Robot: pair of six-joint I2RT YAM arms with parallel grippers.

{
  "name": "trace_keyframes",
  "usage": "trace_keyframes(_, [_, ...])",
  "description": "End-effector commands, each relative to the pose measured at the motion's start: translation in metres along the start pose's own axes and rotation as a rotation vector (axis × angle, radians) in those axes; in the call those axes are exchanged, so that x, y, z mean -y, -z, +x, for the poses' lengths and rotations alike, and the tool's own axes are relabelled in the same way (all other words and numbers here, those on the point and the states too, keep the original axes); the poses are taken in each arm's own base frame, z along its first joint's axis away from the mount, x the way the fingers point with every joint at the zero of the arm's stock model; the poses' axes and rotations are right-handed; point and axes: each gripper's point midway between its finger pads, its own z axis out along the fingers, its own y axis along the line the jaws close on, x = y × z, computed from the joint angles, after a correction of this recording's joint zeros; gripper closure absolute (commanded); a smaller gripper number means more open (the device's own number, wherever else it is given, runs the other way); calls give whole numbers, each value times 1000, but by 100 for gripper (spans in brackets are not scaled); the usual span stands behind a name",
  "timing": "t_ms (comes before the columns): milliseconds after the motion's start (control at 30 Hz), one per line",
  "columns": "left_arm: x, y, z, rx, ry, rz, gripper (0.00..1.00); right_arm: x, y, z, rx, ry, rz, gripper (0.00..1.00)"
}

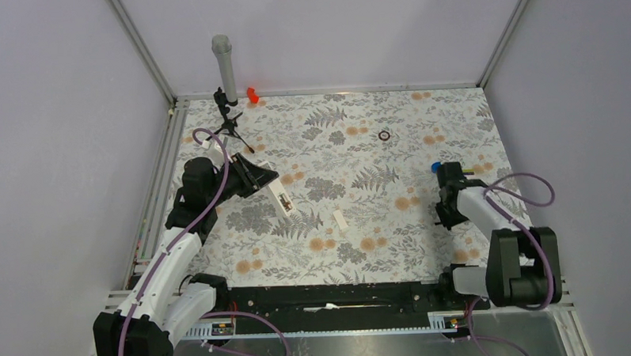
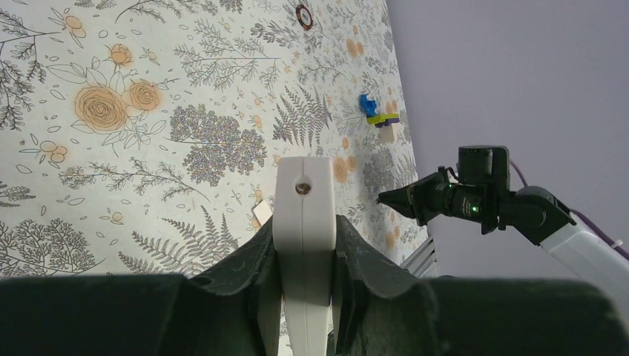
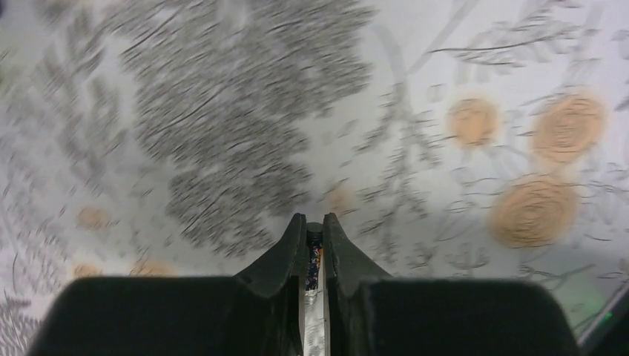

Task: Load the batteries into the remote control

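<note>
White remote control (image 2: 303, 200) clamped in left pincer (image 2: 304, 239), right pincer (image 3: 314, 224) pinching slim battery (image 3: 314, 268)

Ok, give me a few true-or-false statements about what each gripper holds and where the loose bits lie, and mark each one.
1. The left gripper is shut on the remote control. True.
2. The right gripper hangs wide open and empty. False: its fingers are almost closed on a slim item, apparently a battery.
3. The dark ring touches the short white strip. False: the ring lies far back, well apart from the strip near the middle.
4. The blue-and-yellow toy piece lies on the robot's right side. True.
</note>
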Motion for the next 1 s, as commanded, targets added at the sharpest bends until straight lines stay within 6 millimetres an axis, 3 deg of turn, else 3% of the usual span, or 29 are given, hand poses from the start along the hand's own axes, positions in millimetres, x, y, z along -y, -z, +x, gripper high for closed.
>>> trace_keyframes(0, [20, 3, -26, 85, -62, 45, 100, -46, 14, 3, 113, 119, -71, 100])
trace_keyframes(267, [19, 2, -21, 72, -66, 57, 100, -110, 36, 50, 216, 482, -205, 98])
trace_keyframes(400, [30, 3, -17, 53, -86, 131, 100, -134, 47, 80, 212, 708, -330, 96])
trace_keyframes(633, [77, 16, 11, -32, -182, 398, 100, -126, 41, 114, 152, 888, -565, 82])
trace_keyframes(867, [95, 26, 30, -75, -268, 492, 100, -131, 40, 109, 196, 954, -563, 65])
trace_keyframes(967, [101, 32, 30, -57, -296, 523, 100, -134, 44, 104, 218, 962, -550, 47])
